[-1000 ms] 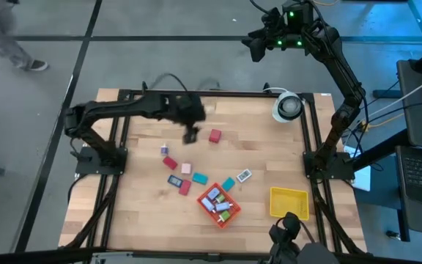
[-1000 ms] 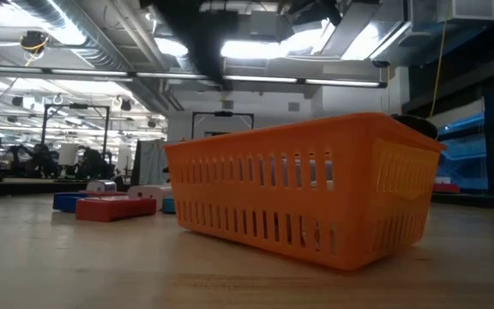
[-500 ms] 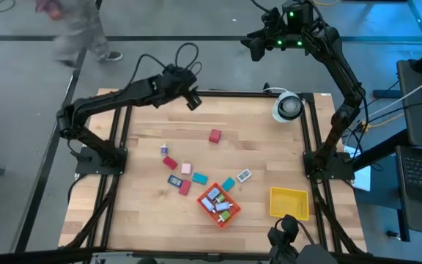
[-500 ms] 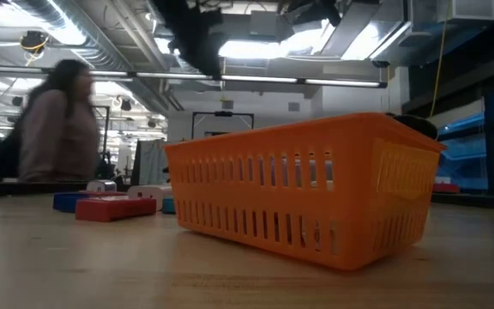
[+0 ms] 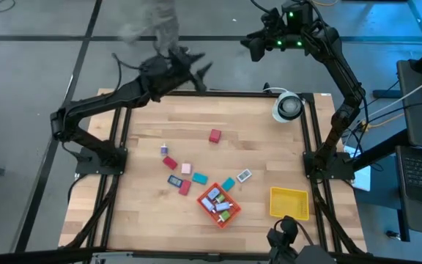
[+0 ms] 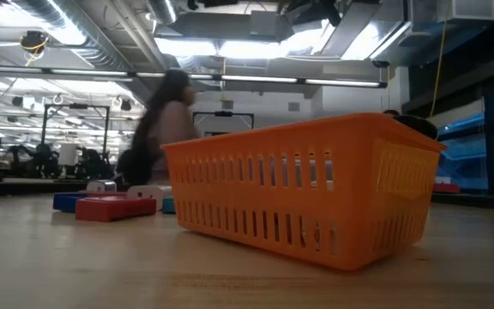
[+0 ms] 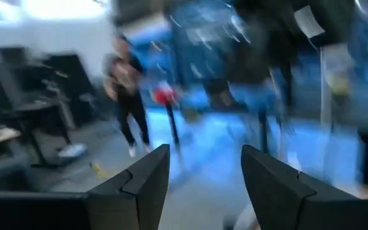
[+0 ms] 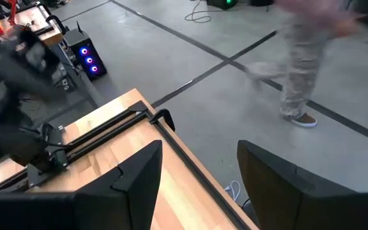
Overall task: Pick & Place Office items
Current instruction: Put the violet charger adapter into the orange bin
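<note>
A wooden table [image 5: 145, 147] seen from above fills the middle of the frame, with a dark robot arm on each side. The left gripper [image 5: 196, 67] is raised over the table's far edge, upper centre-left of the frame, blurred. In its own wrist view the two dark fingers [image 7: 147, 179] stand apart with nothing between them, pointing out into the room. The right gripper [image 5: 253, 44] is lifted high beyond the table's far edge, upper centre-right of the frame. Its fingers [image 8: 139, 172] are also apart and empty, looking down on the table's corner and the grey floor.

The office items lie scattered on the wood at the middle and lower middle of the overhead frame. A red block [image 5: 215, 136] sits alone near the centre. Lower left of it are a tiny pale piece [image 5: 164, 149], a red piece [image 5: 170, 162], a pink piece [image 5: 186, 168], a blue piece [image 5: 174, 180], a teal piece [image 5: 199, 178] and another red piece [image 5: 184, 188]. To the right are a second teal piece [image 5: 228, 183] and a small white-and-blue piece [image 5: 243, 175].

An orange slotted basket [image 5: 228, 215], lower centre, holds several small pieces. A yellow square tray [image 5: 289, 203] sits to its right. A round white device [image 5: 287, 107] rests near the upper right corner of the table.

A person [image 6: 163, 129] shows, blurred, beyond the table.
</note>
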`<state>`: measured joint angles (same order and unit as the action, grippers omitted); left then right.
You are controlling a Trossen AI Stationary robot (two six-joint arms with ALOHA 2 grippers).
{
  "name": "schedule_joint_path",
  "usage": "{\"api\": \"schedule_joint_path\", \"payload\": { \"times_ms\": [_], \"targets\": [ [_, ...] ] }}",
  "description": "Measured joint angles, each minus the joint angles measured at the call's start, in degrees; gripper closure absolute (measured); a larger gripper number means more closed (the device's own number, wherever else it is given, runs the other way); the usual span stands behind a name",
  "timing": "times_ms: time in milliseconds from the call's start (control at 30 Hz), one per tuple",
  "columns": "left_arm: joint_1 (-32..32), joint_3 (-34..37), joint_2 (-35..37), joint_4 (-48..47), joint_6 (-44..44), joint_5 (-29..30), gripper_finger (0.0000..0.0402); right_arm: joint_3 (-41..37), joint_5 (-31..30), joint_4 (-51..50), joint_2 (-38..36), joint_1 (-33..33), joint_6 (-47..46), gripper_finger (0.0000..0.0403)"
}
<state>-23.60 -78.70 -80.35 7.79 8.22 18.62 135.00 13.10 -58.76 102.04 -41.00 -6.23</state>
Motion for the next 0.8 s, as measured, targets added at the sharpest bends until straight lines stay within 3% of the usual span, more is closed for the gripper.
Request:
{"api": "schedule_joint_path", "payload": {
  "times_ms": [67,133,233,333,467,533,633,800],
  "targets": [
    [0.9,0.6,0.2,1.4,-1.2,8.8,0.0212,0.0,0.0,0.0,0.0,0.2,-0.8,0.0192],
    [1.3,0.8,0.1,-6.6,-0.7,16.1,0.0212,0.0,0.0,0.0,0.0,0.5,-1.2,0.0192],
    [1.1,1.1,-0.5,-20.7,1.0,23.8,0.0212,0.0,0.0,0.0,0.0,1.0,-1.7,0.0192],
    [-1.9,1.7,-0.7,-26.2,1.9,29.7,0.0212,0.0,0.0,0.0,0.0,1.7,-2.0,0.0192],
    [-7.3,4.1,-0.7,-27.9,-1.2,26.3,0.0212,0.0,0.0,-0.6,0.0,2.6,-2.3,0.0192],
    [-8.3,5.8,-0.6,-31.4,-4.4,17.9,0.0212,0.0,0.0,-1.2,0.0,3.0,-2.3,0.0192],
    [-6.1,10.9,-0.7,-45.0,-7.4,7.3,0.0216,0.0,0.0,-2.2,0.0,3.4,-2.1,0.0192],
    [0.2,24.7,-0.6,-65.0,-7.8,3.6,0.0226,0.0,0.0,-2.4,0.0,3.4,-1.7,0.0192]
  ]
}}
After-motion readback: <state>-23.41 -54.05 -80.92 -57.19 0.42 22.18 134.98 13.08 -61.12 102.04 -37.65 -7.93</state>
